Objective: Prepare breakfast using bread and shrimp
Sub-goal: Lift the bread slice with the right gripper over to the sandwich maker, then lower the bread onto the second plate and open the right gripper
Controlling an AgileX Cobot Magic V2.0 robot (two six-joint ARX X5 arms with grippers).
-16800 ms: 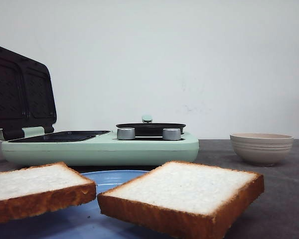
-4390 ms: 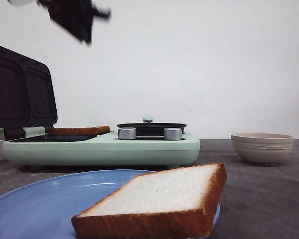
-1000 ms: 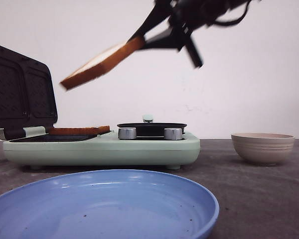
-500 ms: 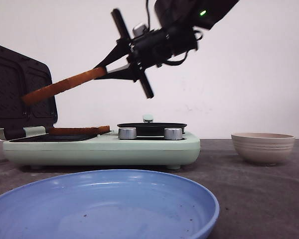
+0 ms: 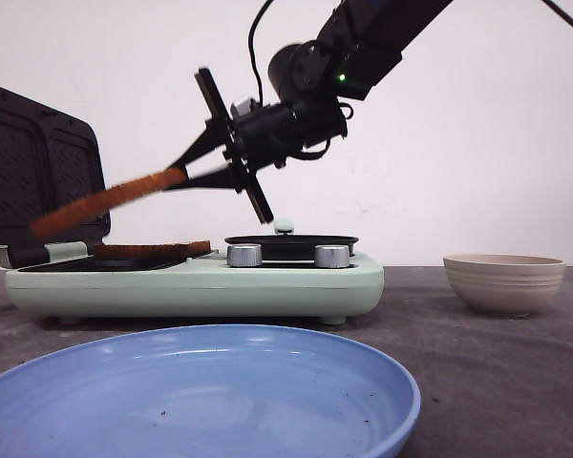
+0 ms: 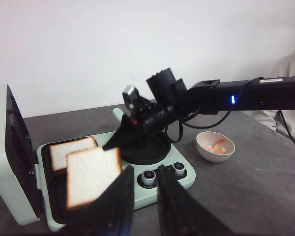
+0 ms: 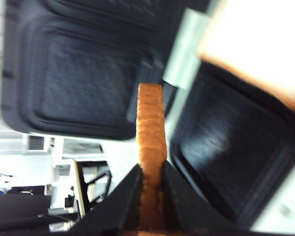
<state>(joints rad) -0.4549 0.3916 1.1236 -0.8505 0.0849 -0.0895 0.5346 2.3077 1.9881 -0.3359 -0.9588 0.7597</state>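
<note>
One slice of bread (image 5: 149, 250) (image 6: 70, 151) lies in the far half of the open sandwich maker's tray (image 6: 56, 196). My right gripper (image 5: 185, 174) (image 7: 150, 196) is shut on the second bread slice (image 5: 103, 202) (image 6: 93, 177) (image 7: 151, 123), holding it by one edge, tilted down over the tray's near half and apart from the plate below. My left gripper (image 6: 143, 199) hangs high in front of the machine, open with nothing between its fingers. The shrimp (image 6: 218, 146) lie in the beige bowl (image 5: 502, 283) (image 6: 211, 153).
The mint-green sandwich maker (image 5: 196, 283) has its dark lid (image 5: 38, 176) standing open at the left, a black pan (image 5: 288, 245) and two knobs (image 5: 242, 256) on its right half. An empty blue plate (image 5: 201, 391) fills the near foreground.
The right gripper has carried its bread slice lower and further left, and the slice still tilts about as steeply down toward the tray. The slice in the tray has not moved.
</note>
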